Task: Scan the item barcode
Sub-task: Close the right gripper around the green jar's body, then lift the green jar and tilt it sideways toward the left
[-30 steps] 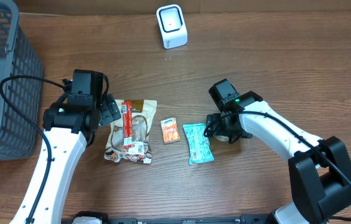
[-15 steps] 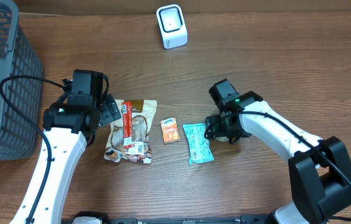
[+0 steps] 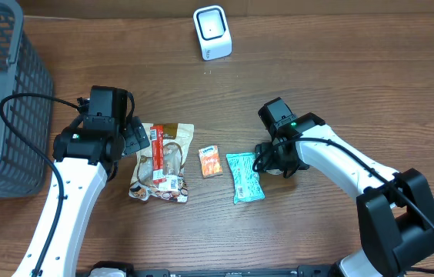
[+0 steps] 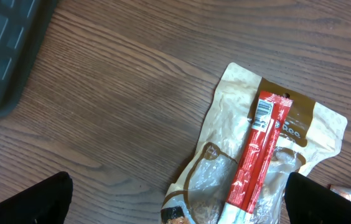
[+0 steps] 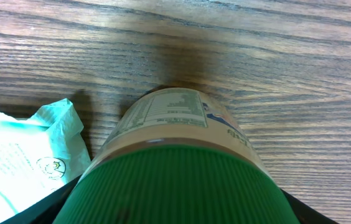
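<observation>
while the right gripper [image 3: 273, 160] straddled the green-lidded jar [image 5: 169, 118], pinch unclear | left gripper [image 3: 131, 137] stood spread, empty | scanner [image 3: 212, 32] upper centre, well apart | scan not yet done

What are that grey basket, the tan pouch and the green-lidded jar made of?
Grey basket: seemingly moulded plastic, matte, with a regular grid of holes. Tan pouch: crinkled, paper-like outside with a clear shiny window, so perhaps paper-faced film. Green lid: probably plastic, evenly coloured and matte. The jar under it wears a printed label, so its wall is unclear.
</observation>
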`<state>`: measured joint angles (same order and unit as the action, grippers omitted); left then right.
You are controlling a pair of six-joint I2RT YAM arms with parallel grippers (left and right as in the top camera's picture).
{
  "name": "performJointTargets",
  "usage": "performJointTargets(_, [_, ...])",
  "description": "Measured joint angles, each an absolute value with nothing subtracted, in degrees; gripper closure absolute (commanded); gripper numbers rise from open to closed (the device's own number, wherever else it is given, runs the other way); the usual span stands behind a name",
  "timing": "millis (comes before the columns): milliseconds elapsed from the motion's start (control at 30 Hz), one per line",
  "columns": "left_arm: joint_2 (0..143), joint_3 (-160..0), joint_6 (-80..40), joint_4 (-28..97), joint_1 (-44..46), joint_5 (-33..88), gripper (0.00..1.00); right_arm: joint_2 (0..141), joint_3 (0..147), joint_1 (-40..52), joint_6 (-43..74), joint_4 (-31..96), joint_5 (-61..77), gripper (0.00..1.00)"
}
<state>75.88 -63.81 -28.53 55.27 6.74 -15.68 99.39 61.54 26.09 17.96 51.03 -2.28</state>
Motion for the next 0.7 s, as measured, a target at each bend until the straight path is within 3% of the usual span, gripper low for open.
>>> performJointTargets(367, [75.9,-63.8,-28.5,55.3,6.7,-15.7,0.0,99.4,61.6,26.1,17.8,51.9,-2.8,0.39])
performJointTargets(700, [75.9,-63.8,-28.5,55.3,6.7,-15.7,0.01,99.9,67.7,25.9,20.6,60.2,-2.7,0.45])
